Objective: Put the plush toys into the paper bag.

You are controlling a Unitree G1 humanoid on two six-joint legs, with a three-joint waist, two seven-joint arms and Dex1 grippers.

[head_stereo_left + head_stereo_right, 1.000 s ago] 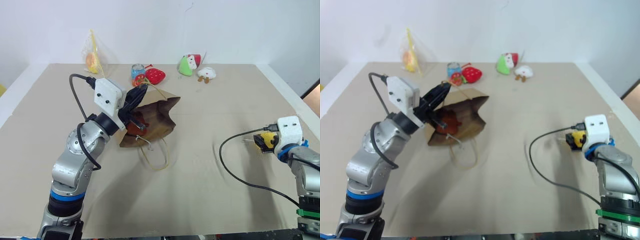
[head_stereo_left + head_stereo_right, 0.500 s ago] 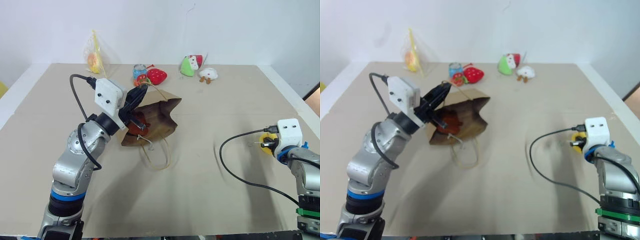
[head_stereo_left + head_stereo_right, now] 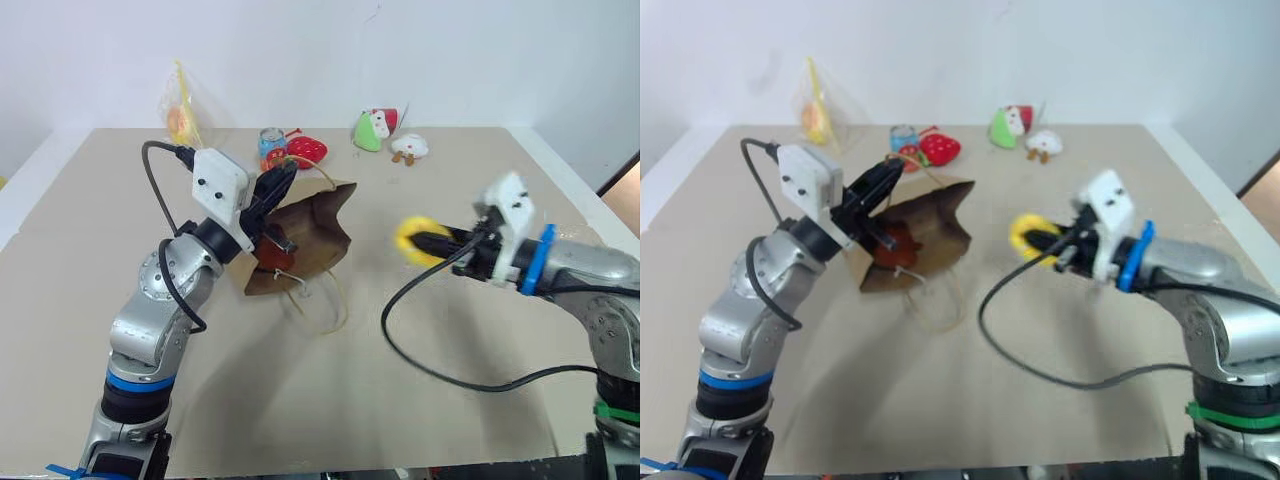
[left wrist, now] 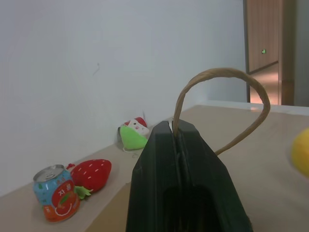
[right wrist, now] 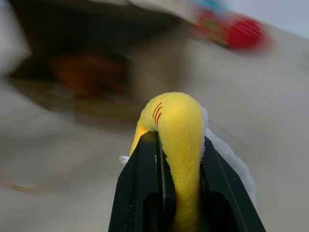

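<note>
A: Two toys were the job, and from the head camera one fuzzy reddish-orange plush toy already sat inside the plain brown kraft paper bag, which lay on its side on the beige bench. The carry of the second looked to be the step in hand.

B: Agreed. The right gripper was clamped on the yellow plush toy, held off the bench just beside the bag, its arm reaching across towards it. The left gripper, raised on a bent arm, was closed on the bag's tan twisted-cord handle, lifting the top edge.

A: The left wrist camera?

B: Fingers pressed together with the cord looping out above them.

A: And the right wrist camera?

B: Fingers pinched the yellow toy, its white end showing, with the dark bag mouth ahead. Next, I'd judge, it must go into that opening before release.
</note>
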